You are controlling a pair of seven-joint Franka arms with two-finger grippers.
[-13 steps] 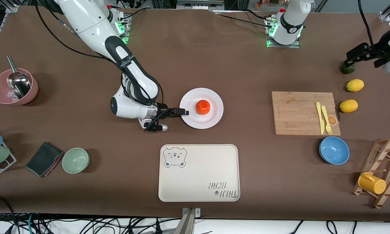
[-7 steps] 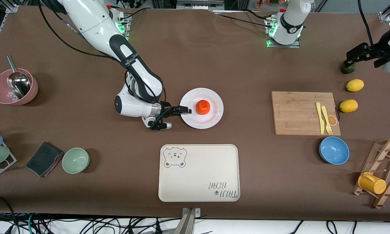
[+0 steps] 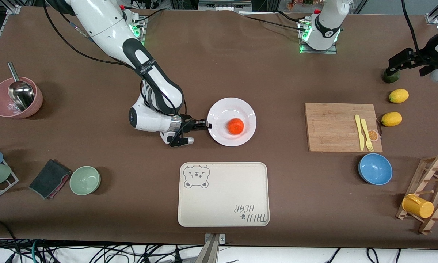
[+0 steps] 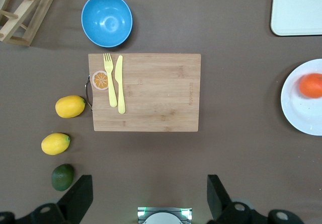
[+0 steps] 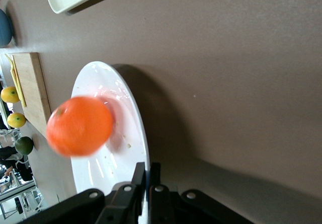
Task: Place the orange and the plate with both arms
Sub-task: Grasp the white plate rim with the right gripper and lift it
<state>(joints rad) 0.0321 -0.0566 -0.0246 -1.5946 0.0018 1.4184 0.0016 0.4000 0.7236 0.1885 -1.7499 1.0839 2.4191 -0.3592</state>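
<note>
The tray (image 3: 223, 194) lies on the bench (image 3: 313, 204) closest to the front camera, and nothing is on it. I think the plate has to end up there.

Farther from the camera than the tray is the plate (image 3: 219, 137). The orange (image 3: 236, 126) sits loose inside the plate, a bit off the middle, toward the left arm's end of the bench. In the right wrist view the orange (image 5: 79, 126) looks blurry, so I think it may be rolling.

The right tool (image 3: 205, 125) is at the plate's rim on the side toward the right arm's end of the bench. Its two fingers (image 5: 140, 176) are pinched shut on the thin rim of the plate (image 5: 136, 118). It grips just one small spot on the rim.

What could go wrong? The plate could tip, because it is gripped at one edge and the orange is heavy on the free side. If the plate tilts or moves fast, the orange could roll over the low rim and away across the bench. The shiny rim could also slip out of the fingers, and the plate could drop or spin.

The cutting board (image 3: 343, 126) lies toward the left arm's end of the bench. The left tool (image 3: 405, 60) waits up high over the green fruit (image 3: 391, 76) at that end. Its fingers (image 4: 78, 200) are spread wide and hold nothing
</note>
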